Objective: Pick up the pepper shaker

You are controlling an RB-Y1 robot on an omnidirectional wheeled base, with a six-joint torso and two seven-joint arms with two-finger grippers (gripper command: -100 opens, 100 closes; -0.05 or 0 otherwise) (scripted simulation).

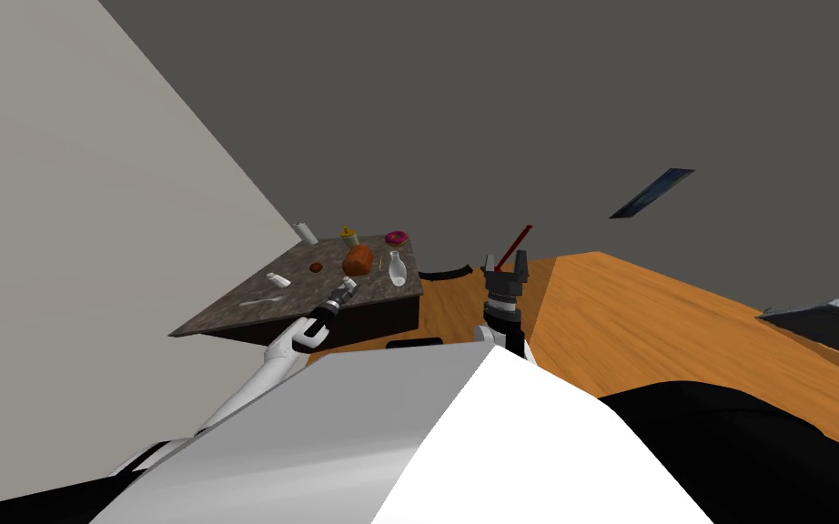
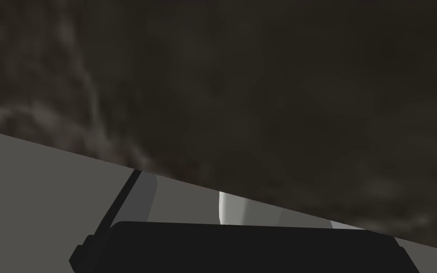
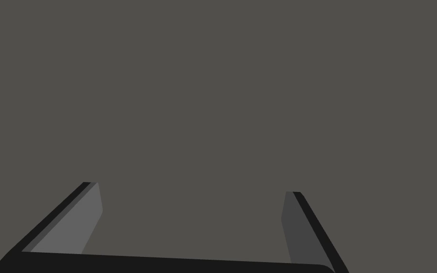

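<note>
pepper shaker (image 1: 278, 279): by my reading, small white capped piece on dark marbled table (image 1: 219, 318), near left gripper (image 1: 346, 291), to its left. white bottle shape (image 1: 397, 269) and white cylinder (image 1: 304, 233) could fool you, so confirm target first. left gripper hovers low over table top; cannot tell whether open or closed. right gripper (image 1: 506, 260) idle off table, blades spread, holding nothing. swing left, straddle shaker body squarely, descend slow, stay off orange lump (image 1: 358, 260), close below cap.
</note>
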